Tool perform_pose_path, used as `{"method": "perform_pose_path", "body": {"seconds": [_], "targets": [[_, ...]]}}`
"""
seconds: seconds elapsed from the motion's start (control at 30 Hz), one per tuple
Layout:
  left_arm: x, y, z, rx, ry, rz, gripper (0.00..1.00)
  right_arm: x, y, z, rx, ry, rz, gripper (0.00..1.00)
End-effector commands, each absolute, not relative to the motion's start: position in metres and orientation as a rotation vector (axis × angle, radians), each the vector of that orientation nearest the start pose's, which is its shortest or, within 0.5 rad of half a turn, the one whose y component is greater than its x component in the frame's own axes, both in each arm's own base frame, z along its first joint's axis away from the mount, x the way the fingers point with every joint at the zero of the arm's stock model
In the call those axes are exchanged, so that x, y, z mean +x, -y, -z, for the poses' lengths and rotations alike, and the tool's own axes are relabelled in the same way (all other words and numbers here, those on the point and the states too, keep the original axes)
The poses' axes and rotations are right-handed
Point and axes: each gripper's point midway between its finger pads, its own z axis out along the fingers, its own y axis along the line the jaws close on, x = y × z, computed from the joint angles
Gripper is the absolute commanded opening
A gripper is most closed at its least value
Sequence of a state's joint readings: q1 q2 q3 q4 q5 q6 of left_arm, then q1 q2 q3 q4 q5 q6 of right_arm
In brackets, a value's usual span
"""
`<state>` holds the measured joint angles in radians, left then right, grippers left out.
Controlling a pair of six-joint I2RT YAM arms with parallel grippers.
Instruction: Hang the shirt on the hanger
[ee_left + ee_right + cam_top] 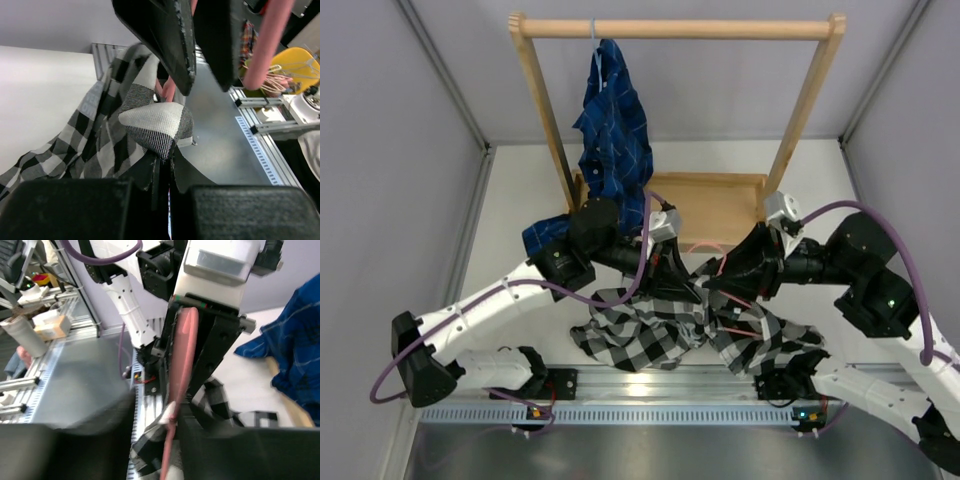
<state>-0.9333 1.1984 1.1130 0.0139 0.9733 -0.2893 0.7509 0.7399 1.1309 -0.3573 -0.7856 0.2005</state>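
- Left gripper (pixel 162 171): jaws clenched on a raised fold of the shirt (pixel 159 125). The cloth covers the fingertips.
- Right gripper (pixel 206 85): in its own wrist view its fingers are only dark blurs along the bottom edge. The hanger (pixel 183 355) runs down between them. Whether they clamp it cannot be told.
- Hanger: from above only short pink stretches show. The rest lies under the shirt and the two arms, but its hook shows between the grippers.
- Shirt: heaped on the table (pixel 520 200) just ahead of the arm bases, beneath both grippers, with one edge lifted to the left gripper.
- Tray (pixel 720 205): the wooden base of the rack (pixel 675 29).
- Blue shirt (pixel 612 130): hangs from the rack's bar. Its lower end drops past the tray's left corner and is partly hidden by the left arm.
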Motion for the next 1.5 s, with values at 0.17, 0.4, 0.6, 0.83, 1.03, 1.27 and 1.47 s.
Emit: {"method": "perform_pose_path", "body": {"seconds": [0.17, 0.4, 0.6, 0.83, 1.03, 1.27, 1.47], "targets": [[0.069, 0.345, -0.39, 1.358, -1.165, 1.584, 0.47, 0.081, -0.246, -0.438, -0.998, -1.196, -1.282, 0.0], [0.143, 0.269, -0.418, 0.737, -1.287, 1.049, 0.98, 0.109, -0.2, -0.465, -0.712, -1.274, -1.028, 0.0], [0.155, 0.201, -0.399, 0.368, -1.304, 0.957, 0.98, 0.113, -0.186, -0.48, -0.659, -1.286, -0.969, 0.0], [0.169, 0.223, -0.316, 0.379, -1.456, 0.949, 0.98, 0.133, -0.181, -0.491, -0.519, -1.366, -0.943, 0.0], [0.181, 0.224, -0.307, 0.368, -1.452, 0.89, 0.79, 0.132, -0.191, -0.49, -0.552, -1.381, -0.976, 0.0], [0.203, 0.21, -0.298, 0.199, -1.535, 0.8, 0.0, 0.136, -0.188, -0.486, -0.537, -1.391, -0.953, 0.0], [0.223, 0.158, -0.266, -0.136, -1.632, 0.612, 0.0, 0.144, -0.162, -0.48, -0.45, -1.386, -0.832, 0.0]]}}
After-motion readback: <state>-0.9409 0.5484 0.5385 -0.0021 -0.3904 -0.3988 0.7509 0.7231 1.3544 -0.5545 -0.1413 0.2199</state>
